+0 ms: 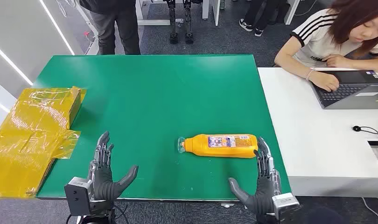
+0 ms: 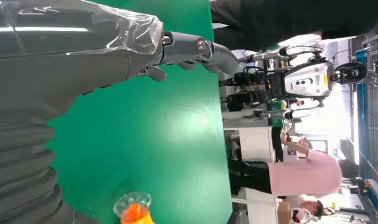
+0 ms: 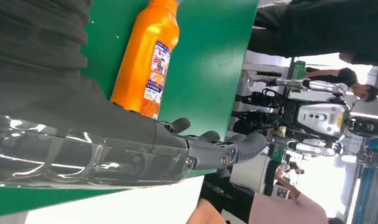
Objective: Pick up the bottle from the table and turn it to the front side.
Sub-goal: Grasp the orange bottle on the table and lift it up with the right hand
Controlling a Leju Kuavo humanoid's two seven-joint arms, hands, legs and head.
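Bottle lies flat near the bench's front right corner, both hands empty

Bottle (image 1: pixel 220 145), orange with a clear cap (image 1: pixel 181 144) and a printed label (image 1: pixel 228 141) facing up, lies on its side on the green bench (image 1: pixel 154 93). It sits toward the front edge and the right edge, its cap pointing toward the left edge and its base toward the right one.

The right robot hand (image 1: pixel 261 182) hovers at the front edge near the right corner, fingers spread and holding nothing; its fingertips (image 1: pixel 262 148) reach just beside the bottle's base, and whether they touch it cannot be told. In the right wrist view the bottle (image 3: pixel 147 60) lies alongside that hand (image 3: pixel 178 144).

The left robot hand (image 1: pixel 105 172) is at the front edge toward the left corner, also spread and empty, well apart from the bottle. The left wrist view shows its fingers (image 2: pixel 196 49) extended over the green surface, with the bottle's cap (image 2: pixel 132 205) beyond.

A crumpled yellow plastic wrap (image 1: pixel 33 135) covers the front left corner. A white table (image 1: pixel 318 140) adjoins the right edge, where a seated person (image 1: pixel 341 32) types on a laptop (image 1: pixel 350 88).
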